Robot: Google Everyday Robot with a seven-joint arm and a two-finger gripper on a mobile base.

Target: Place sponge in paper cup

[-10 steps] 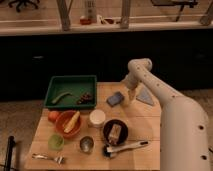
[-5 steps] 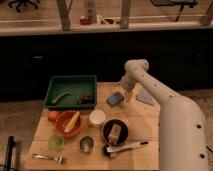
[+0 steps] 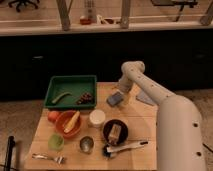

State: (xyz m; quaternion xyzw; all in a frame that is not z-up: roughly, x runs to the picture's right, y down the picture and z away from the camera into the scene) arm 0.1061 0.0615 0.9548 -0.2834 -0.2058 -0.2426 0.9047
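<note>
The blue-grey sponge lies on the wooden table, right of the green tray. The white paper cup stands upright near the table's middle, below and left of the sponge. My gripper is at the end of the white arm, low over the table and right beside the sponge's right edge, close enough that I cannot tell whether it touches it.
A green tray holds scraps at the back left. An orange bowl, a light green cup, a metal cup, a dark bowl with a tan block, a brush, a fork and a pale grey cloth surround them.
My gripper has moved left and down along the table, from beside the grey cloth to the sponge's right edge. The sponge and cup have not moved.
</note>
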